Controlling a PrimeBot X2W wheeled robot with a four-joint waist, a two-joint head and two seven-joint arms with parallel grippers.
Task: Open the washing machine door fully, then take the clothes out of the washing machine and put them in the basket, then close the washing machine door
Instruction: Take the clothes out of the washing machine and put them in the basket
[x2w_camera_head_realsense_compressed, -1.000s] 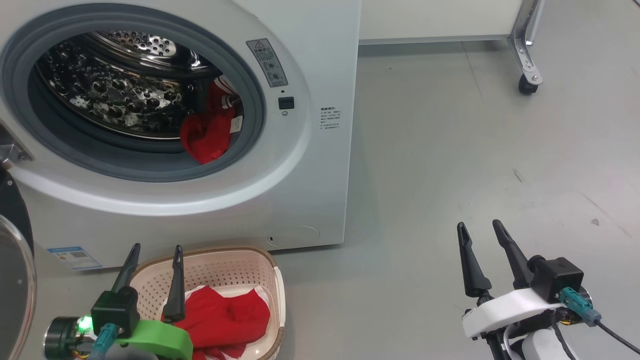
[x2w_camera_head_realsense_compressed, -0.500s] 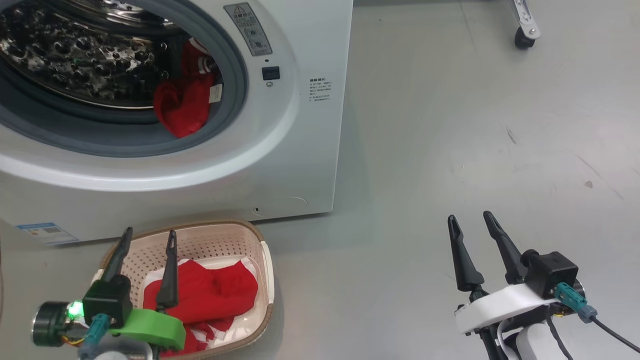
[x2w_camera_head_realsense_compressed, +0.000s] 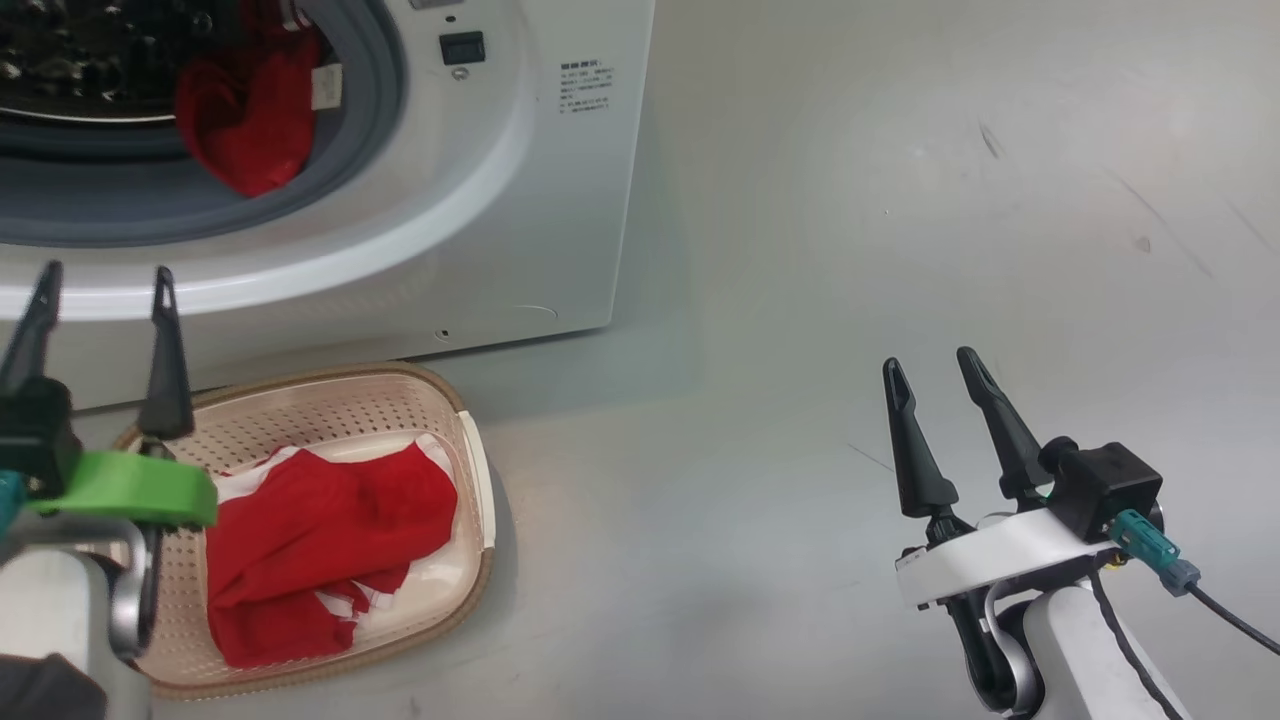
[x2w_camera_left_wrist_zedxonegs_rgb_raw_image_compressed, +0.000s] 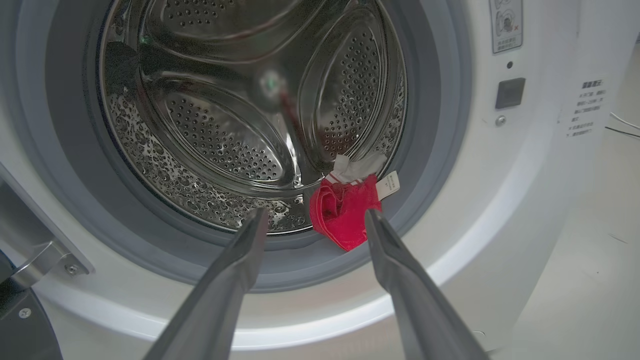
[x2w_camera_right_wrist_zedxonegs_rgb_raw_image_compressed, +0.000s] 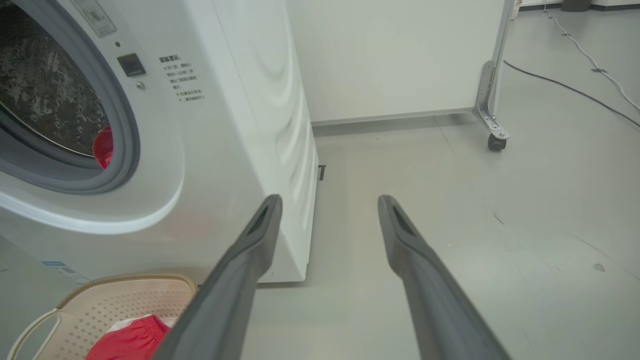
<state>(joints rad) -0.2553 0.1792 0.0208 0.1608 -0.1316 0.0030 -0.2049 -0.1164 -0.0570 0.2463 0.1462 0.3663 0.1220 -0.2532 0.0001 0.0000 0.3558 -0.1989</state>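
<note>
While red cloth is lying both in the drum (x2w_camera_left_wrist_zedxonegs_rgb_raw_image_compressed: 225, 135) and in the basket (x2w_camera_head_realsense_compressed: 478, 480), step: unloading is under way, part done; door-closing is waiting.
Head view, left gripper (x2w_camera_head_realsense_compressed: 104, 275): hanging over the basket's far end, before the machine (x2w_camera_head_realsense_compressed: 520, 230), fingers spread, carrying nothing.
Head view, clothes (x2w_camera_head_realsense_compressed: 320, 530): lying bunched in the basket, which is sitting on the floor (x2w_camera_head_realsense_compressed: 850, 200) just before the machine.
Head view, right gripper (x2w_camera_head_realsense_compressed: 928, 362): idling over the floor, well apart from the work, fingers spread, empty.
Left wrist view, garment (x2w_camera_left_wrist_zedxonegs_rgb_raw_image_compressed: 345, 215): sitting at the drum's lower right edge, lapping onto the gasket (x2w_camera_left_wrist_zedxonegs_rgb_raw_image_compressed: 65, 150), framed between the spread fingers yet apart from them.
Right wrist view, basket: showing low left, red inside; fingers gaping over the floor.
Next move: likely calling for the left arm reaching into the mouth, fingers straddling the garment, closing on a thick fold, clearing the gasket lip while pulling.
</note>
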